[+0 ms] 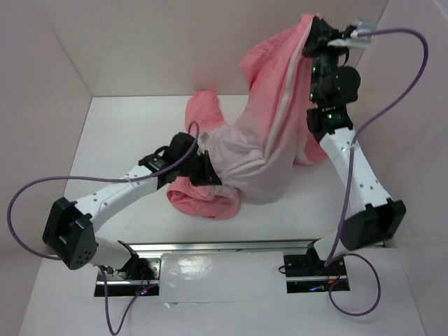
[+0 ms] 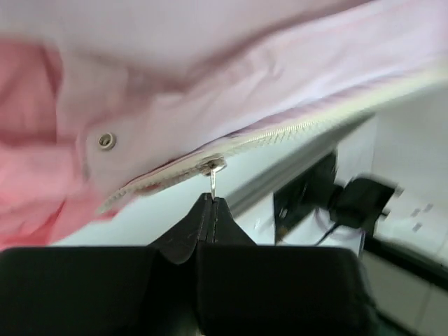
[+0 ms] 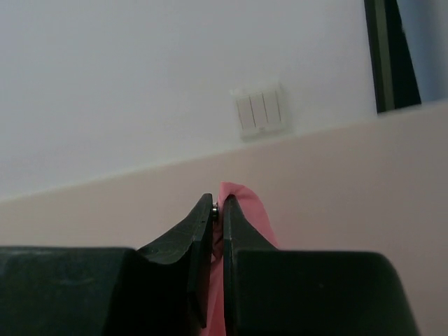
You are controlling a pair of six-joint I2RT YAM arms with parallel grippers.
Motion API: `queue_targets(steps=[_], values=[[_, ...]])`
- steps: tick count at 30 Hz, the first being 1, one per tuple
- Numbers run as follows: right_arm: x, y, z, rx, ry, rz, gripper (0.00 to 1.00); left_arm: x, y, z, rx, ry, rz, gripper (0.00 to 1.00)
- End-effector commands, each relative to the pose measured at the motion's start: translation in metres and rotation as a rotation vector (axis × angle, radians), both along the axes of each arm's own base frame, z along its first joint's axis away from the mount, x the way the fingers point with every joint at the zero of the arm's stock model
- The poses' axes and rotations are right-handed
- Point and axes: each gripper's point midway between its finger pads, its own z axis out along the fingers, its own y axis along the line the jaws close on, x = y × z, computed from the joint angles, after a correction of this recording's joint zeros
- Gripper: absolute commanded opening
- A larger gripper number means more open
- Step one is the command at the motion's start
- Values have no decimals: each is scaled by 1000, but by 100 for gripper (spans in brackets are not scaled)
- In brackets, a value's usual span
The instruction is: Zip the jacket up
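Note:
The salmon-pink jacket (image 1: 266, 133) hangs stretched between my two grippers, its white zipper edging (image 1: 280, 112) running diagonally from upper right to lower left. My right gripper (image 1: 313, 31) is raised high at the back and is shut on the jacket's top edge (image 3: 245, 206). My left gripper (image 1: 203, 164) is low at the jacket's bottom end and is shut on the metal zipper pull (image 2: 212, 178), just under the slider on the zipper teeth (image 2: 280, 133). A round metal snap (image 2: 106, 141) sits on the paler lining. The rest of the jacket bunches on the table (image 1: 203, 199).
White walls enclose the table (image 1: 126, 133) on the left, back and right. A metal rail (image 1: 224, 246) with the arm bases runs along the near edge. Purple cables (image 1: 399, 84) loop off both arms. A wall switch plate (image 3: 260, 110) shows behind the right gripper.

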Motion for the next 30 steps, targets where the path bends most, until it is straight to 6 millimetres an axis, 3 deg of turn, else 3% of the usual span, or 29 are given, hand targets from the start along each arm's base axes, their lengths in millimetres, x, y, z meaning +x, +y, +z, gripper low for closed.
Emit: queue_targets(steps=[1, 2, 3, 4, 5, 7, 8, 9, 10, 11, 12, 13, 14, 15, 16, 17, 20, 24, 30], values=[[-40, 11, -26, 112, -30, 166, 0, 44, 37, 80, 20, -267, 133, 0], [-39, 14, -48, 103, 13, 181, 0, 50, 41, 88, 25, -290, 147, 0], [-30, 23, -97, 97, 115, 198, 0, 56, 46, 108, 18, -339, 160, 13], [-31, 33, -119, 110, 172, 230, 0, 60, 51, 114, 20, -352, 169, 27], [-38, 34, -131, 114, 201, 250, 9, 63, 58, 123, 19, -371, 185, 46], [-31, 45, -194, 99, 396, 254, 38, 65, 61, 135, 9, -405, 191, 85], [-28, 41, -214, 110, 473, 224, 70, 68, 66, 135, 19, -415, 196, 93], [-25, 39, -217, 108, 522, 199, 83, 70, 72, 145, 22, -440, 210, 97], [-21, 35, -232, 116, 603, 163, 95, 72, 73, 144, 33, -449, 213, 100], [-22, 23, -273, 91, 781, 75, 100, 72, 76, 152, 37, -481, 212, 100], [-16, 21, -301, 90, 888, 29, 100, 74, 79, 152, 54, -492, 220, 100], [-13, 12, -294, 108, 917, -15, 100, 73, 82, 156, 67, -516, 218, 100], [-20, -5, -318, 85, 1032, -98, 100, 76, 86, 161, 75, -533, 230, 100], [-18, -6, -334, 92, 1091, -128, 100, 76, 88, 158, 88, -523, 235, 100], [-17, -16, -330, 106, 1104, -169, 100, 76, 91, 165, 91, -550, 239, 100], [-25, -31, -342, 100, 1164, -246, 100, 74, 92, 169, 86, -559, 241, 100], [-31, -50, -360, 124, 1252, -351, 100, 71, 98, 174, 90, -578, 263, 100], [-34, -50, -378, 111, 1306, -367, 100, 67, 100, 180, 70, -607, 269, 100], [-44, -51, -384, 137, 1270, -326, 100, 67, 108, 185, 74, -628, 300, 100]])
